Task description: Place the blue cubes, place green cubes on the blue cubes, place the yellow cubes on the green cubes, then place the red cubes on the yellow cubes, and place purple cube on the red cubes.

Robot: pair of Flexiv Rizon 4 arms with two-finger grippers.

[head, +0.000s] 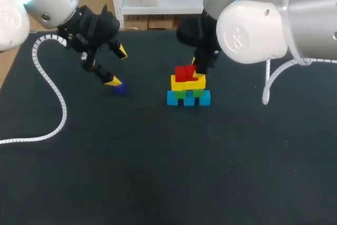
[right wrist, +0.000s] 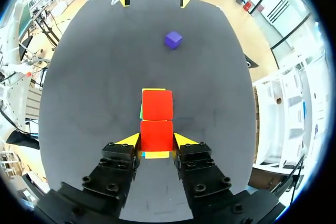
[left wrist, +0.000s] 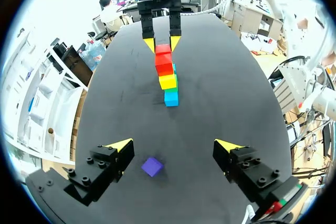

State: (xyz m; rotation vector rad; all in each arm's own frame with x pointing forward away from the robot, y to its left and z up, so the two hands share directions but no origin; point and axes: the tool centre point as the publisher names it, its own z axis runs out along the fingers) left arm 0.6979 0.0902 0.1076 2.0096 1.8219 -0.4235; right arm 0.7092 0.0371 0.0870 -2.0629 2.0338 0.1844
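The cube stack stands on the dark table near the middle of the head view. It has blue cubes at the base, green cubes on them, yellow cubes above, and red on top. The right gripper is at the stack's top, on its one o'clock side, and the arm largely hides its fingers here. The purple cube lies alone at the stack's nine o'clock, well apart from it. It is just beside the lower fingertip of the left gripper, whose fingers are spread wide and hold nothing.

In the left wrist view, the purple cube lies on the table between those spread fingers, nearer the one at its nine o'clock and touching neither. I judge the arm is posed over it so that this last piece can be picked up once the red layer is done. Well ahead, at the gripper's twelve o'clock, the other arm's fingers flank the stack's top.

In the right wrist view, looking down on the stack, the fingers press the red cube from its three and nine o'clock sides, gripping it. A second red cube touches it at twelve o'clock. The grip probably serves to seat the cube squarely on the yellow layer. No tray or box shows on the table, so only the stack bears other things.
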